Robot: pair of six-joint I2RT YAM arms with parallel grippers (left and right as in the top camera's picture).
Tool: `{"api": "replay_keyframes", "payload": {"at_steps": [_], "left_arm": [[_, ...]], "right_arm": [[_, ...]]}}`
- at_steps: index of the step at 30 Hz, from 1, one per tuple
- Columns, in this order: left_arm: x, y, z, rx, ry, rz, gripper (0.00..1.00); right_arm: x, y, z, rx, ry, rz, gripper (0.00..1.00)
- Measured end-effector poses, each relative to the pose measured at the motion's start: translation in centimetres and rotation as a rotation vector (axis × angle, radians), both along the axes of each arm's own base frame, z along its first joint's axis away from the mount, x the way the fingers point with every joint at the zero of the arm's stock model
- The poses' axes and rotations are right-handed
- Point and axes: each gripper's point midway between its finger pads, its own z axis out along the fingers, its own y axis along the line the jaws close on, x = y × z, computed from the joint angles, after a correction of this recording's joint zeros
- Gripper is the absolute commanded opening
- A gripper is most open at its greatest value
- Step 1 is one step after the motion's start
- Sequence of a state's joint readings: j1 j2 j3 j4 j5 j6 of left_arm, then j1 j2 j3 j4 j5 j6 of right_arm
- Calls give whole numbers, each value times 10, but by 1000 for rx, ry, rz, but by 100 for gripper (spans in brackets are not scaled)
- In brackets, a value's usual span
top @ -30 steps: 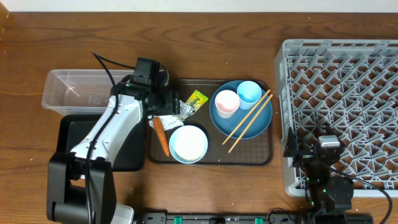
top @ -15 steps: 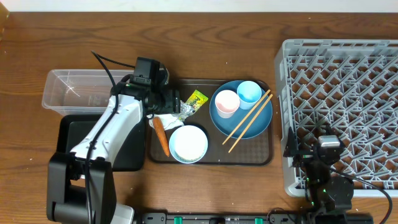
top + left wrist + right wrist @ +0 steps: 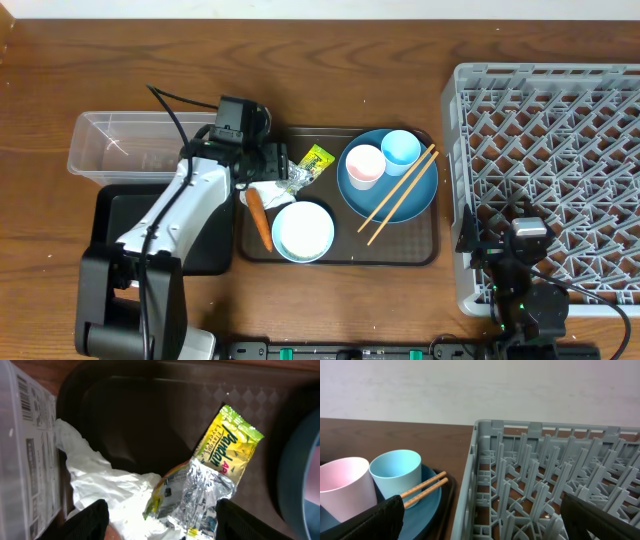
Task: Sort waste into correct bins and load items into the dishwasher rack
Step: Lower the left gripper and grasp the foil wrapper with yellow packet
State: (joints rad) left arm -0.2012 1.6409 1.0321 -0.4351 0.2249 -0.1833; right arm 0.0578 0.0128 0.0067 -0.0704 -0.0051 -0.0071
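Well, left gripper [image 3: 167, 521] spread wide over crinkly foil [image 3: 200, 492], crumpled tissue [image 3: 95, 480]; right gripper [image 3: 485, 521] gaping beside grey lattice rack [image 3: 540, 470], wood-grain table [image 3: 300, 60].

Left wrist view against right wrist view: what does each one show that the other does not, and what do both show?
Only the left wrist view shows the yellow-green wrapper, the silver foil, the white tissue and a wall of the clear tub. Only the right wrist view shows the light blue cup, the chopsticks and the dishwasher rack. Both show part of the pink cup, the blue plate and the dark brown tray.
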Motion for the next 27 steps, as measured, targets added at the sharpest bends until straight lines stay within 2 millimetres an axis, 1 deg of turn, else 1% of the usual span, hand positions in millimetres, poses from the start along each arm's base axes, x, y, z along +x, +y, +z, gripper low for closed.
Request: {"api": "replay_keyframes", "payload": {"at_steps": [7, 13, 17, 22, 24, 27], "left_arm": [[11, -2, -2, -10, -69, 2, 69], [9, -1, -10, -9, -59, 2, 64], [9, -3, -11, -6, -58, -2, 64], [9, -17, -16, -5, -62, -38, 64], [8, -22, -21, -1, -56, -52, 61], [7, -22, -23, 10, -53, -50, 53]], "right_arm": [[0, 0, 0, 0, 0, 0, 99], [0, 0, 0, 0, 0, 0, 99], [0, 0, 0, 0, 0, 0, 99], [0, 0, 0, 0, 0, 0, 99], [0, 0, 0, 0, 0, 0, 99], [0, 0, 0, 0, 0, 0, 99]]}}
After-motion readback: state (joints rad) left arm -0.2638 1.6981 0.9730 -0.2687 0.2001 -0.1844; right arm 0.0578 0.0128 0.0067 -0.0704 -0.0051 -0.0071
